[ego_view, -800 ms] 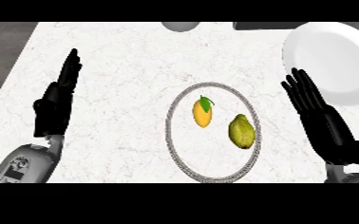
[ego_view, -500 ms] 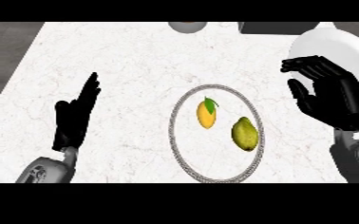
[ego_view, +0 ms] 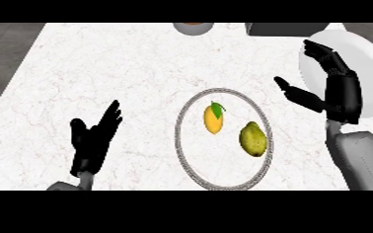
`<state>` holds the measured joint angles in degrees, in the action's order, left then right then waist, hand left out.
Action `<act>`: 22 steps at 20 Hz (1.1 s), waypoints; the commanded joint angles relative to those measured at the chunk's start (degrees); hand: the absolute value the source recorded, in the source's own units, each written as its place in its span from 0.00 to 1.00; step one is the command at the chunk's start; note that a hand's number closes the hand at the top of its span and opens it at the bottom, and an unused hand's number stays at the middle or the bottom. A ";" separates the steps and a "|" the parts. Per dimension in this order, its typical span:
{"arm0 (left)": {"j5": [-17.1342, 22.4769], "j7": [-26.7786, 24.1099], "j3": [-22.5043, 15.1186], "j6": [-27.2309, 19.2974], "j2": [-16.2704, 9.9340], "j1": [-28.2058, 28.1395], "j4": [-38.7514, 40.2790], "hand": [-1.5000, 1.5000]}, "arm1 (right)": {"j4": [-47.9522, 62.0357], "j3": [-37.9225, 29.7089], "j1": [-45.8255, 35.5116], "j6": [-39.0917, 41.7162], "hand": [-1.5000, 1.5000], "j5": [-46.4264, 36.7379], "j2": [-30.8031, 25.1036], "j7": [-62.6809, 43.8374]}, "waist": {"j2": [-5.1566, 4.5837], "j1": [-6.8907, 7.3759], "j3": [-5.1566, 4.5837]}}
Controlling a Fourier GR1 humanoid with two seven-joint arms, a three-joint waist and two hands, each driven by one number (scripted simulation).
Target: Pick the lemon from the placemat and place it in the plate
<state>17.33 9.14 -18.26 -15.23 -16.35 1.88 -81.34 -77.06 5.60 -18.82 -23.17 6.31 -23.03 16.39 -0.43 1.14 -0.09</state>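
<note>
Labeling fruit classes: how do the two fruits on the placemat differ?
The lemon is yellow with a green leaf at its top; the other fruit is dull olive-green with no leaf. The lemon lies nearer the placemat's middle, the green fruit toward its right rim and closer to the robot. The green fruit looks somewhat bigger. Both are oval, lie apart, and no robot hand touches either.

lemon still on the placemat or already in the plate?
On the placemat. The lemon lies inside the round placemat beside a green fruit; the white plate sits apart, and neither robot hand holds it.
</note>
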 commanded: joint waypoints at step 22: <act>-1.03 -0.54 4.84 5.44 1.53 -1.31 2.35 0.50 | -15.01 23.41 -6.25 21.17 0.00 -28.24 -2.77 -47.90 | 0.47 -1.04 0.07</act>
<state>16.78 8.34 -14.51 -11.14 -14.68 0.17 -79.59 -90.96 26.88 -26.14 -3.41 -17.21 -28.88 -27.84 0.11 0.26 -0.08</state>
